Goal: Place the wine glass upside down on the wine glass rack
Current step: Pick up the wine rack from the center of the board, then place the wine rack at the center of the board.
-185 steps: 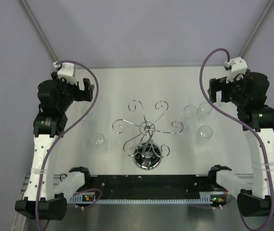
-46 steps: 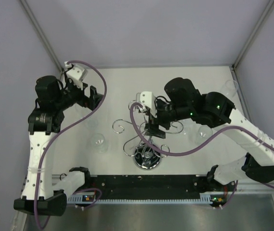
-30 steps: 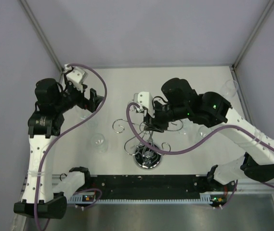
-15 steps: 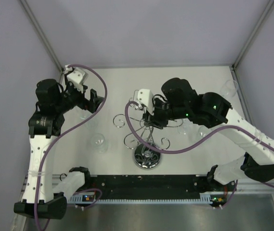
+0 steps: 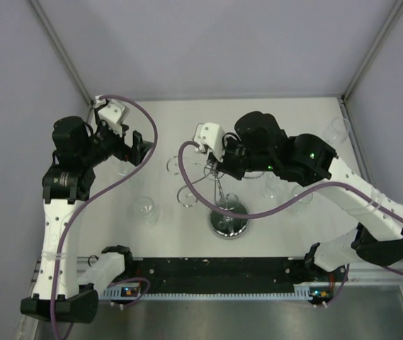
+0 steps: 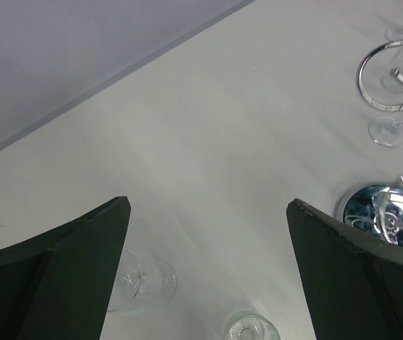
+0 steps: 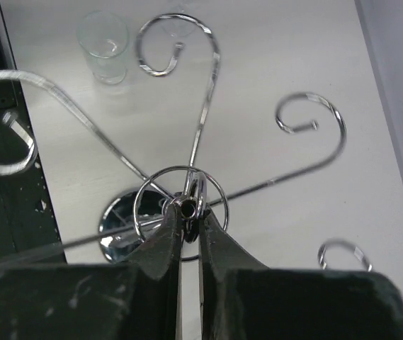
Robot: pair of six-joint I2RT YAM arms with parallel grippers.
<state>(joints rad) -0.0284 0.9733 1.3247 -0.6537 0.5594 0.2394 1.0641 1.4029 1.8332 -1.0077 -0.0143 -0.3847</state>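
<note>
The wine glass rack [image 5: 229, 222] is a chrome wire stand with a round mirrored base and curled arms. My right gripper [image 5: 216, 168] is shut on the ring at the top of its post [image 7: 189, 210], and the rack leans. A clear wine glass [image 5: 144, 208] stands upright on the table left of the rack, and nothing holds it. My left gripper [image 5: 137, 148] hovers open above the table's left side. Its wrist view shows two wine glasses, one [image 6: 142, 280] by the left finger and one [image 6: 251, 329] at the bottom edge, both below the open gripper [image 6: 208, 204].
More clear glasses stand right of the rack, partly behind my right arm [image 5: 302, 195]. Another glass [image 7: 103, 41] shows beyond a scroll arm in the right wrist view. Purple cables loop over both arms. Grey walls close the table at the back and sides.
My right gripper has closed on the rack's top ring. The rack has shifted: its base slid right and its top moved toward the back. The left arm has moved a little sideways.
</note>
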